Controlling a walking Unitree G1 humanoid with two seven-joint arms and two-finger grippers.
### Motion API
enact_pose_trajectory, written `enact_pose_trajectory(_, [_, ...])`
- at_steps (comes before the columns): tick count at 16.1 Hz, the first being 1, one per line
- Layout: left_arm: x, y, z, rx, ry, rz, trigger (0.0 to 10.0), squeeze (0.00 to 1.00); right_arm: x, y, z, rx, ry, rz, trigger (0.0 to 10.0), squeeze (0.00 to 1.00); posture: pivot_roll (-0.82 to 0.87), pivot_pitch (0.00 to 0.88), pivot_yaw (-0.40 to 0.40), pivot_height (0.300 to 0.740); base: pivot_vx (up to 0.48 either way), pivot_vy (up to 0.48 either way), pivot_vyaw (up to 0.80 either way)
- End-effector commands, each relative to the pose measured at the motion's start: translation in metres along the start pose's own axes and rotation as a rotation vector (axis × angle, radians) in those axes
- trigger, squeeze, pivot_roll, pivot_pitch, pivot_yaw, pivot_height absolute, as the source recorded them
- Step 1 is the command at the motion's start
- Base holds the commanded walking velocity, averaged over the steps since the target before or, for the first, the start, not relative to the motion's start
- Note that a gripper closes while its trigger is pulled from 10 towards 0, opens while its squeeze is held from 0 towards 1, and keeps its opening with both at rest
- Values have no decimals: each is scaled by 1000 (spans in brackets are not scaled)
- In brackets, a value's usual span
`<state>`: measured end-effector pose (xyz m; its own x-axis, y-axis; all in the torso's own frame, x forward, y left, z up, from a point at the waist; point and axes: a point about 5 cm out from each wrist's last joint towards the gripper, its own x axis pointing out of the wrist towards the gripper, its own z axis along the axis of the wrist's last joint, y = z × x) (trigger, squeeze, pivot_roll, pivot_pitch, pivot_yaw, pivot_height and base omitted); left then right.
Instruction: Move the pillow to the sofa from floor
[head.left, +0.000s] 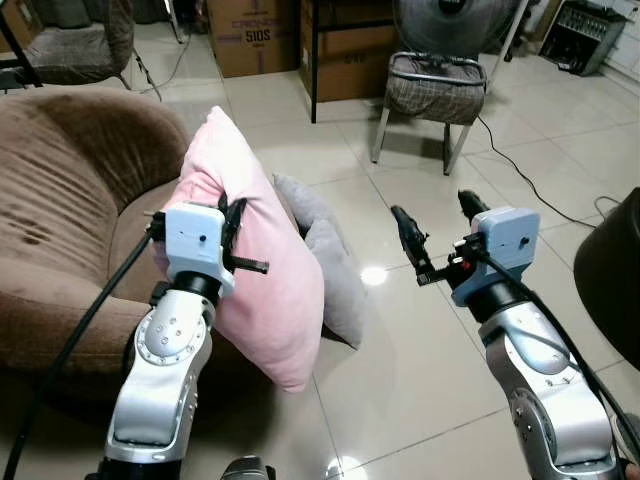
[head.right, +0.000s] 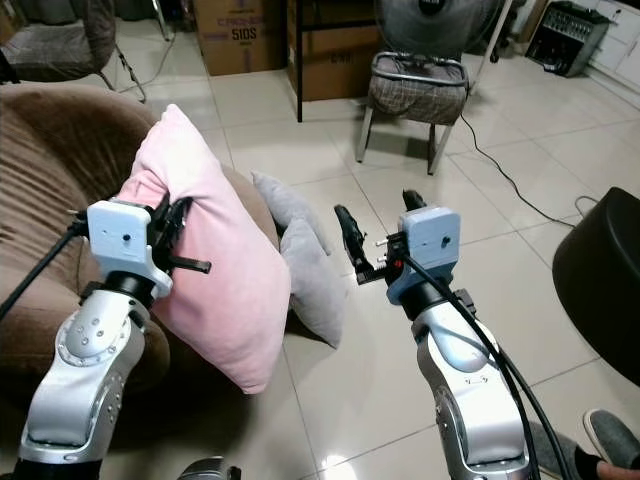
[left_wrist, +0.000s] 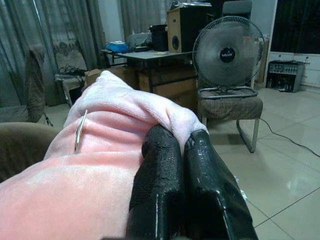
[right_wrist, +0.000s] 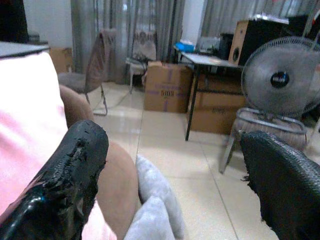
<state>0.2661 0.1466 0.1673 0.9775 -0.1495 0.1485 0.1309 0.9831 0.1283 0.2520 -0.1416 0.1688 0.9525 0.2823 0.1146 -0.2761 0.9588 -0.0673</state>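
A pink pillow (head.left: 255, 250) hangs in the air beside the brown sofa (head.left: 70, 200), its lower corner near the floor. My left gripper (head.left: 232, 222) is shut on the pillow's left edge; in the left wrist view both black fingers (left_wrist: 170, 195) pinch a fold of pink fabric (left_wrist: 115, 130). A grey pillow (head.left: 325, 265) leans against the sofa's front, behind the pink one. My right gripper (head.left: 437, 228) is open in the air to the right of the pillows, holding nothing; its fingers (right_wrist: 60, 185) stand wide apart.
A checked chair (head.left: 432, 90) with a fan (left_wrist: 228, 52) on it stands across the tiled floor. Cardboard boxes (head.left: 250, 35) and a black table lie beyond. A cable (head.left: 525, 175) runs over the tiles. A black rounded object (head.left: 610, 275) is at the right edge.
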Motion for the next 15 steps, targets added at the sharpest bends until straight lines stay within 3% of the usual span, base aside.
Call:
enact_pose_trajectory(1, [0, -1, 6, 11, -29, -12, 10000, 0, -1, -3, -7, 6, 35, -26, 10000, 0, 23, 0, -11, 740, 0, 0, 0])
enact_pose_trajectory(8, [-7, 7, -15, 69, 49, -54, 10000, 0, -2, -17, -23, -31, 118, -148, 10000, 0, 21, 0, -6, 740, 0, 0, 0])
enact_pose_trajectory(10, [-8, 7, -17, 72, 59, -63, 10000, 0, -2, -25, -23, -133, 88, -217, 10000, 0, 22, 0, -4, 740, 0, 0, 0])
enact_pose_trajectory(12, [-9, 6, -20, 79, 65, -78, 10000, 0, 0, -26, -19, -58, 27, -247, 10000, 0, 21, 0, -1, 740, 0, 0, 0])
enact_pose_trajectory(15, [-8, 4, -18, 76, 55, -82, 10000, 0, 1, -22, -19, -73, 30, -219, 10000, 0, 29, 0, -8, 740, 81, 0, 0])
